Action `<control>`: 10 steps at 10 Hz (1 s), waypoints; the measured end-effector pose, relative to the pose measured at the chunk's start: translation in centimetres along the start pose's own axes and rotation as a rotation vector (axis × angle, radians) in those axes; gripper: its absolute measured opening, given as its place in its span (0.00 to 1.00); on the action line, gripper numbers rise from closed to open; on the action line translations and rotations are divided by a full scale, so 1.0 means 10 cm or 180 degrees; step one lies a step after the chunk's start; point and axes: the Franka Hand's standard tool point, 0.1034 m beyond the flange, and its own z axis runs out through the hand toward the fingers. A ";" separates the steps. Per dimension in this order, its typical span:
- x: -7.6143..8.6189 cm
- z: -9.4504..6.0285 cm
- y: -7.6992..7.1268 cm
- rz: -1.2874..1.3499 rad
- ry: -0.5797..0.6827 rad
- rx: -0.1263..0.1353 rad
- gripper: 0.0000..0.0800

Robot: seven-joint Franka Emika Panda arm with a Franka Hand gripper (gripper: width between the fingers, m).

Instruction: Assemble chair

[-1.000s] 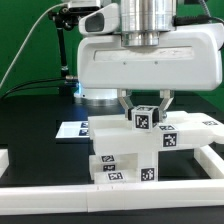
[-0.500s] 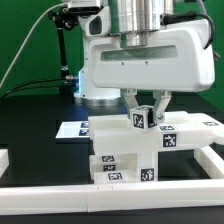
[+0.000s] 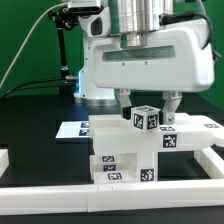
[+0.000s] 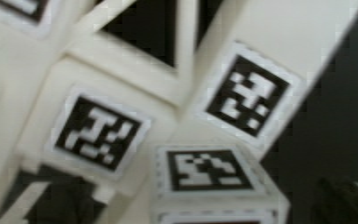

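Chair (image 3: 128, 150) stands partly built on the black table (image 3: 30, 115), pressed into the corner of the low white rail (image 3: 110, 190) that borders the table's near edge. It serves as the landmark for this report. A small tagged cube (image 3: 146, 117) sits on top of the chair, at its highest point.

Gripper (image 3: 146, 105) hangs directly above the chair with its fingers apart, one on each side of the cube. Neither finger (image 3: 122, 103) appears to press the cube; a narrow gap shows on both sides, so the cube looks released and resting on the chair by itself. The wrist view shows tagged white faces of the chair (image 4: 123, 110) close below, too blurred to judge how well the cube is seated.

Judgement on the step in hand: the cube is being screwed in and the gripper should now turn back and grip it again. A turn in place, with the fingers kept wide, would avoid dragging or tipping the cube. Any sideways drift before the fingers close again risks knocking it loose.

Marker board (image 3: 72, 130) lies flat on the table behind the chair, toward the exterior view's left, and is no obstacle. Robot base (image 3: 90, 92) stands further behind the chair. Nothing else crowds the chair except the rail against it.
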 end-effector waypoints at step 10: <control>0.01 -0.01 -0.02 -0.3420 0.0030 -0.0193 0.81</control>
